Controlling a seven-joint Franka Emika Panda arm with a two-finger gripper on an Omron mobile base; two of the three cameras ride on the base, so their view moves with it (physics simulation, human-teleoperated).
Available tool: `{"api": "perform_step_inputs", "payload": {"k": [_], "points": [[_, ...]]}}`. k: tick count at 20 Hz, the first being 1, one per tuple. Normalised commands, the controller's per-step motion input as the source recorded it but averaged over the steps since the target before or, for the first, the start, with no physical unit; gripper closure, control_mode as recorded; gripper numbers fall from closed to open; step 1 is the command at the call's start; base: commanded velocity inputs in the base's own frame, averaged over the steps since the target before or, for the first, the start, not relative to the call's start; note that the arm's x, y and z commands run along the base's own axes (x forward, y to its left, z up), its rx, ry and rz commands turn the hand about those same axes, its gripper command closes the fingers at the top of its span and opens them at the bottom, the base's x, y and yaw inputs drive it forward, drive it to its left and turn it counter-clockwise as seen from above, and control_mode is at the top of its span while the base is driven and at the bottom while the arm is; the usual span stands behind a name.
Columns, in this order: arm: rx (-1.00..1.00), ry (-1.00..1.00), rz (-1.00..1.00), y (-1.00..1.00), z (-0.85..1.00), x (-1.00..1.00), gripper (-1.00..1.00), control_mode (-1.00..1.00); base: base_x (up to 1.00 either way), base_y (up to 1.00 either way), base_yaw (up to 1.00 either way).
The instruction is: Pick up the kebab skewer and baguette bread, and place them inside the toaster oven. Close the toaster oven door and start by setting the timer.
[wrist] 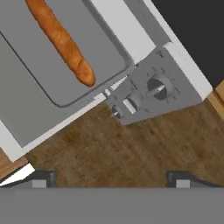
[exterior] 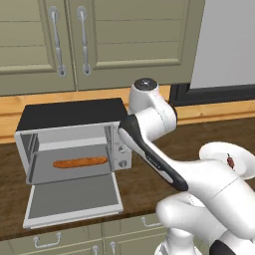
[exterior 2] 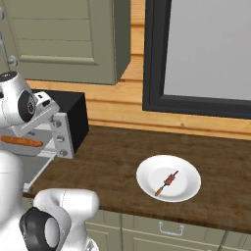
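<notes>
The toaster oven (exterior: 69,144) stands on the wooden counter (exterior 2: 112,162) at the 9 o'clock side of the left base view, silver-grey with a black top. Its door (exterior: 74,199) is dropped flat toward the counter edge, glass face up, so the chamber is open. The knob panel (wrist: 153,89) sits on the oven's right end; in the hand view it lies at about 2 o'clock, round dials on a grey plate.

The baguette (exterior: 79,162) already lies inside the chamber, lengthwise on the tray. It is a slim orange-brown loaf with rounded ends, whole and unmarked.

The white plate (exterior 2: 147,188) rests on the counter at 5 o'clock in the right base view, well apart from the oven. The skewer (exterior 2: 166,183) lies across its middle: a thin stick carrying a few dark red-brown chunks near one end.

The gripper (wrist: 111,178) hangs over bare counter just in front of the knob panel, jaws spread wide, nothing between them.

Judgement: the bread step is complete and the skewer pick is yet to start. The next move calls for swinging the arm across to the plate, aligning the spread jaws across the stick, and descending low enough to grip so thin an item without pressing into the plate.
</notes>
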Motion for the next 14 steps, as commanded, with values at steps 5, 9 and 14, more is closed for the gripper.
{"api": "perform_step_inputs", "payload": {"k": [5, 9, 14], "points": [[0.18, 0.07, -0.38, -1.00, 0.17, 0.00, -1.00, -1.00, 0.00, 0.00, 0.00], [0.19, 0.07, -0.36, -1.00, 0.08, 0.00, -1.00, -1.00, 0.00, 0.00, 0.00], [0.14, 0.03, -0.40, -0.98, 0.00, 0.00, -1.00, -1.00, 0.00, 0.00, 0.00]]}}
